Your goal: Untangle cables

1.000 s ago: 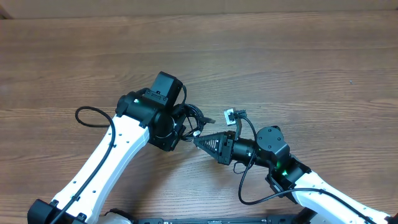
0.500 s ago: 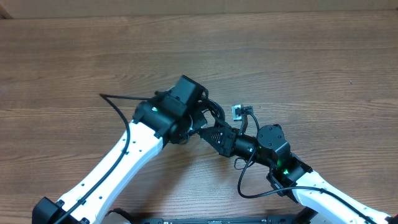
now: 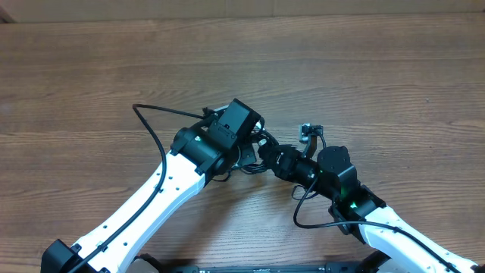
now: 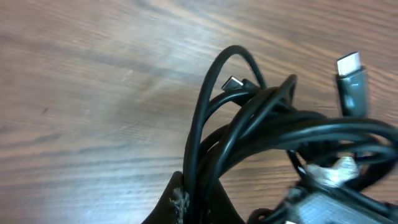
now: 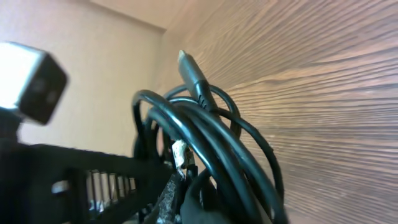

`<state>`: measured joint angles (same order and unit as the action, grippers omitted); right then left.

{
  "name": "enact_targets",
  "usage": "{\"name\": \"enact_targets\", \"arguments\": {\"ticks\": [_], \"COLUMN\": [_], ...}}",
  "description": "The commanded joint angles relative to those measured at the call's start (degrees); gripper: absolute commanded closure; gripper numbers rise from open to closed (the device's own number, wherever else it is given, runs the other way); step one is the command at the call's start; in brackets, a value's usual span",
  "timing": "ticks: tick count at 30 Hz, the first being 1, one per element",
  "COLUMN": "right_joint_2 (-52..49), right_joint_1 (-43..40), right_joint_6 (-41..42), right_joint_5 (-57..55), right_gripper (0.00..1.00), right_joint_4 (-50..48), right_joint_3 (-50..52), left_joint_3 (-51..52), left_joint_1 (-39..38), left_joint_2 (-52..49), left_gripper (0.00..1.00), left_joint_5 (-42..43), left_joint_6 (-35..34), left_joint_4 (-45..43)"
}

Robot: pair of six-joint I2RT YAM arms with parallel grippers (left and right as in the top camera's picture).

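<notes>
Pinching from both sides, the left gripper (image 3: 242, 157) and the right gripper (image 3: 264, 154) are meeting nose to nose over the wooden table (image 3: 379, 68). In the overhead view the cables (image 3: 254, 144) are bunching as a dark knot between their tips, and the wrist camera (image 3: 307, 130) is sticking out behind the right gripper's fingers, beside its wrist.

Seen from the left wrist, the left gripper (image 4: 186, 196) is clamping narrow on several strands at once. The cables (image 4: 249, 124) are looping up ahead of the fingertips, clear of the table, and a silver-tipped plug (image 4: 350, 74) is hanging off to the far side. A white scrap (image 4: 329, 169) is sitting among the strands; it is possibly a tie or a label, but the blur makes it hard to tell.

Seen from the right wrist, the right gripper (image 5: 180, 196) is likewise squeezing down on the bundle. The cables (image 5: 211, 134) are arching directly ahead of its tips, and a plug (image 5: 189, 68) is pointing outward above them.

Judging by the loose curves, the cords are behaving as light, limp, smooth-jacketed things, likely slipping through a soft pinch and snagging where loops cross. The plugs are looking like the only stiff parts. A single strand close to a plug is appearing the better hold, since hauling on many strands together is probably tightening the tangle.
</notes>
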<state>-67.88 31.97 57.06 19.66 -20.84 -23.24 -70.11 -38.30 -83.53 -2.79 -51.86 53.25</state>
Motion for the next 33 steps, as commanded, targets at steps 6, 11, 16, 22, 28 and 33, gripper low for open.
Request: {"name": "enact_targets", "arguments": {"ticks": [6, 11, 16, 22, 28, 33], "right_joint_2": [-0.1, -0.1, -0.1, -0.1, 2.6, 5.9], "right_joint_1": [2.0, 2.3, 2.3, 2.5, -0.4, -2.2], "right_joint_6": [0.6, 0.6, 0.5, -2.2, -3.6, -3.8], "right_joint_5": [-2.9, -3.8, -7.3, -7.0, -3.9, 2.1], "right_gripper": [0.96, 0.96, 0.94, 0.90, 0.54, 0.28], "right_joint_4": [3.8, 5.3, 4.7, 4.7, 4.7, 5.1], "right_joint_3": [-0.9, -0.9, -0.9, -0.9, -0.9, -0.9], "left_joint_3": [-0.4, -0.4, -0.4, -0.4, -0.4, -0.4], "left_joint_1": [-1.9, -1.9, -3.6, -4.8, -0.4, 6.8], "left_joint_2": [0.4, 0.4, 0.4, 0.4, 0.4, 0.4], "left_gripper": [0.96, 0.96, 0.96, 0.96, 0.96, 0.96], "left_joint_5": [2.1, 2.5, 12.1, 14.6, 4.9, 3.9], "left_joint_6": [3.9, 5.5, 15.5, 17.2, 10.2, 5.0], "left_joint_4": [-6.8, -7.3, -13.2, -17.2, -10.2, -9.7]}}
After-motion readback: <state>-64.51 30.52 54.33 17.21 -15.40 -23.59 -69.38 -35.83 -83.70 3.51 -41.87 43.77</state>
